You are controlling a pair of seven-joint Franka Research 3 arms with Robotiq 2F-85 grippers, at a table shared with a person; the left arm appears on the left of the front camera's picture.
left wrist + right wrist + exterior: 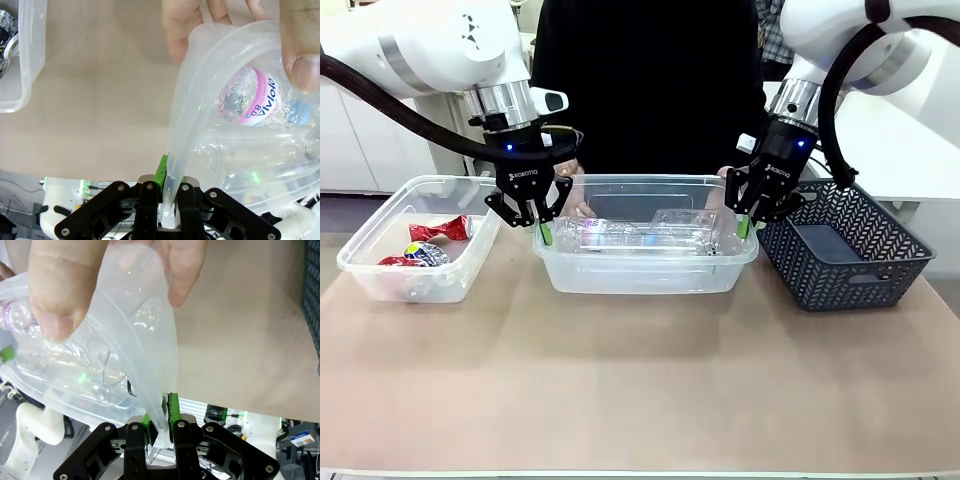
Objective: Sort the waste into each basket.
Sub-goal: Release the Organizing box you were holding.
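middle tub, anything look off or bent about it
Yes. The middle clear tub with the bottles is pinched at both ends: the left pincer and right pincer are each shut on its rim, which buckles in the wrist views, while a person's hands hold its far side.

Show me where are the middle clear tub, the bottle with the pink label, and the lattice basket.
middle clear tub (645, 278): front view, its front wall.
bottle with the pink label (260, 102): left wrist view, the pink label.
lattice basket (840, 285): front view, its front wall.
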